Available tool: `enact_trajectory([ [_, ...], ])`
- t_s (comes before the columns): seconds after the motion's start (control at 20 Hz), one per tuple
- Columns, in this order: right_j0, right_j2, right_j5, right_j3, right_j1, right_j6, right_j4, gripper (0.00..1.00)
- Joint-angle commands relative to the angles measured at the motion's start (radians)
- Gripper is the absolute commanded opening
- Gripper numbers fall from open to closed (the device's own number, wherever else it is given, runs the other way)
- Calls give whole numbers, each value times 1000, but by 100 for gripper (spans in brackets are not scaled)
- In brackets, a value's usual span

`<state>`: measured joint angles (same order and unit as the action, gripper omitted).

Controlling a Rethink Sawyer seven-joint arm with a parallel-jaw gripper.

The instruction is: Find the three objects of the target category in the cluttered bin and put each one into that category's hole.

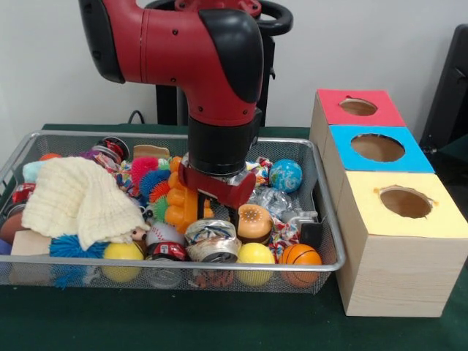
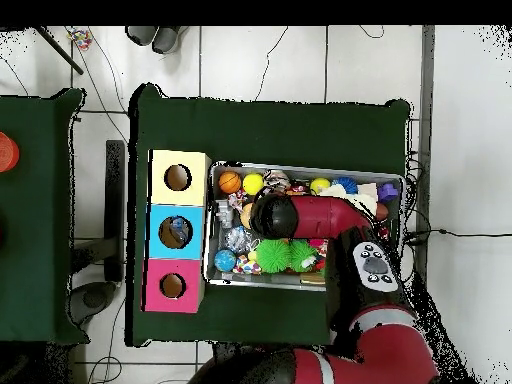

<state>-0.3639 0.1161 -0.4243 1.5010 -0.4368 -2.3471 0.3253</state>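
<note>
Red arm (image 1: 212, 66) reaches straight down into wire bin (image 1: 330, 241) at its middle. Gripper (image 1: 207, 208) sits low among toys, against orange plastic toy (image 1: 179, 205); it is set wide open. Bin holds cream cloth (image 1: 73, 197), yellow balls (image 1: 254, 254), small basketball (image 1: 300, 255), blue globe ball (image 1: 285, 175). Three boxes beside bin: red (image 1: 358, 107), blue (image 1: 376, 148), yellow (image 1: 404, 202), each with hole on top.

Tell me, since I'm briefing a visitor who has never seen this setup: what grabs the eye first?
The red arm plunges into the middle of a wire basket crammed with bright toys. Beside the basket stand three boxes, each with a round hole on top: red, blue and yellow.
</note>
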Motion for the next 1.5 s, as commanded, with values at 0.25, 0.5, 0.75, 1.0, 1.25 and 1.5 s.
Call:
enact_trajectory([
  [0.25,-48,114,52,-131,44,92,44,100],
  [0.5,-65,87,184,-28,52,42,88,100],
  [0.75,-104,3,282,190,30,-34,140,100],
  [1.0,-129,-55,388,303,15,-86,154,100],
  [1.25,-177,-63,461,352,25,-51,182,100],
  [1.5,-209,-59,466,404,3,-23,208,100],
])
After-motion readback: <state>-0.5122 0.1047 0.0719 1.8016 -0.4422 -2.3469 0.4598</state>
